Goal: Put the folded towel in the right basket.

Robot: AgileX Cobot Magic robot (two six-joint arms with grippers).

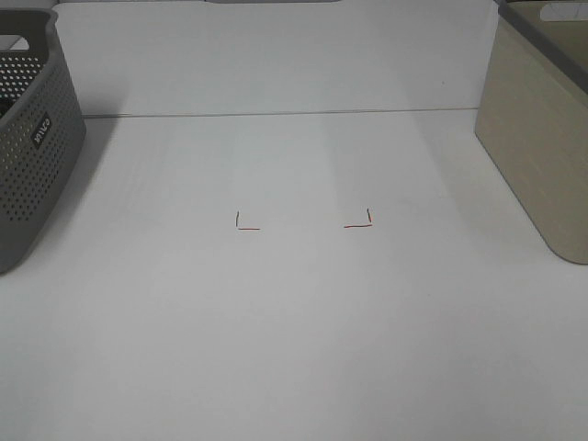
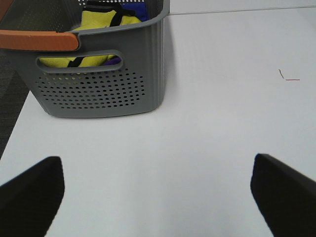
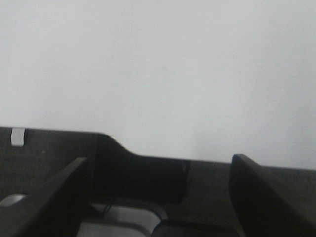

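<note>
No folded towel lies on the white table (image 1: 303, 312). The beige right basket (image 1: 537, 138) stands at the right edge, its inside hidden. Neither arm shows in the exterior high view. In the left wrist view my left gripper (image 2: 157, 165) is open and empty above the table, short of the grey left basket (image 2: 103, 89), which holds yellow cloth (image 2: 101, 22) and some blue cloth. In the right wrist view my right gripper (image 3: 159, 160) is open and empty, facing the white table top, with its near edge and my dark base below.
The grey perforated basket (image 1: 32, 138) stands at the table's left edge. Two red corner marks (image 1: 248, 223) (image 1: 360, 221) sit on the table's middle; one shows in the left wrist view (image 2: 289, 76). The back wall meets the table behind them.
</note>
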